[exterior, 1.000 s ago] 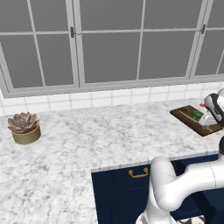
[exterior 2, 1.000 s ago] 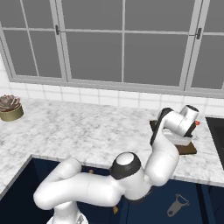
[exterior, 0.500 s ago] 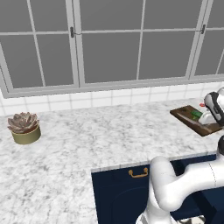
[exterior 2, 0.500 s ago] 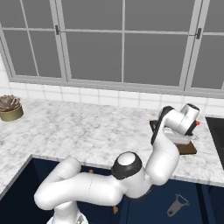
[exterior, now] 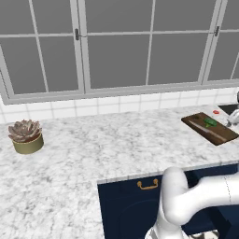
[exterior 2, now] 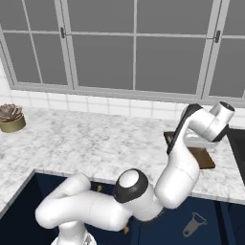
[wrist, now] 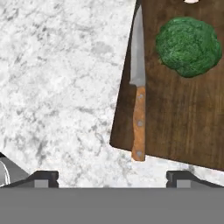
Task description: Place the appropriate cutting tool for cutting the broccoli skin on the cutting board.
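White marbled worktop [wrist: 57, 87] carries a flat dark brown wooden cutting board [wrist: 183, 118]. Slim silver-bladed, orange-handled knife [wrist: 138, 87] lies along the board's edge, beside the lumpy green broccoli [wrist: 188, 40]. Hand [wrist: 111, 177] hangs above, fingers spread wide, holding nothing. Placement appears complete; next move calls only for withdrawal.

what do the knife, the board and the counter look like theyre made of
Knife: the blade looks like smooth silvery metal; the brownish-orange handle looks like wood, with pale dots that may be rivets.
Cutting board: dark brown with faint lengthwise streaks, probably matte wood.
Counter: white with grey veining, likely marble or a stone-look surface.
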